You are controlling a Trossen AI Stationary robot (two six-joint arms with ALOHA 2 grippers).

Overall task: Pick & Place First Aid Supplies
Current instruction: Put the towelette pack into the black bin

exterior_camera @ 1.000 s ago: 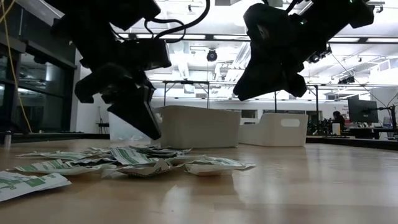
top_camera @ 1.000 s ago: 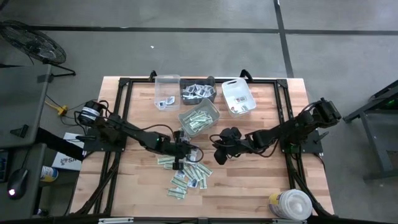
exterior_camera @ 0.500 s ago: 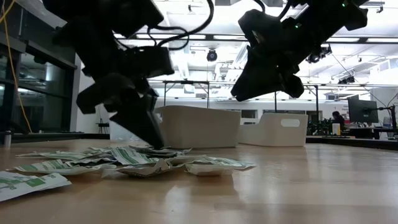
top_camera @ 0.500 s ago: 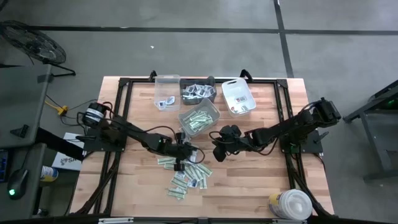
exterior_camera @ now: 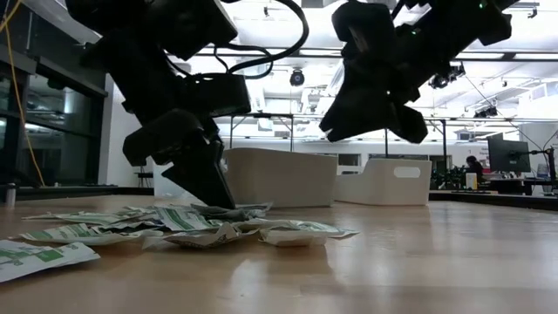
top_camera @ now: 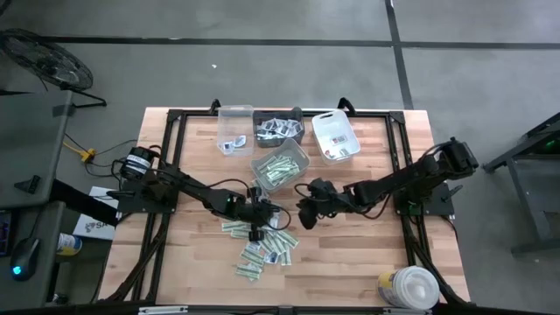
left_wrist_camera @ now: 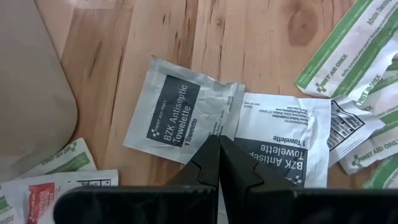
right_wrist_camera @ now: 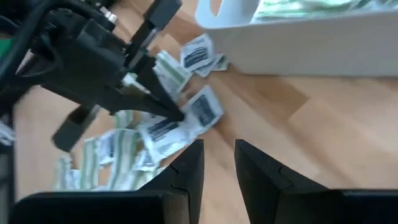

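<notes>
The first aid supplies (top_camera: 262,243) lie in a loose pile on the wooden table: green-and-white strips (left_wrist_camera: 348,50) and white towelette packets (left_wrist_camera: 177,115). My left gripper (top_camera: 255,230) is shut. It slants down onto the pile, its tips (left_wrist_camera: 219,142) at the place where two towelette packets meet. My right gripper (top_camera: 303,217) hovers open above the bare wood to the right of the pile, with nothing between its fingers (right_wrist_camera: 189,165). My left gripper comes at the pile slanting down from the table's left. Its shut fingertips (exterior_camera: 225,201) stand at the edge of a white towelette packet (left_wrist_camera: 280,152), which lies flat on the table. Whether the tips touch the packet I cannot tell.
Several bins stand behind the pile: a clear one (top_camera: 234,129), a dark one with white packets (top_camera: 278,129), a white one (top_camera: 335,136) and one with green strips (top_camera: 280,166). A round white tub (top_camera: 409,287) sits at the near right corner.
My left gripper has sunk toward the pile, staying shut, until its tips reach the topmost packets. My right gripper has stayed in place above the table and has rolled a little about its own axis.
</notes>
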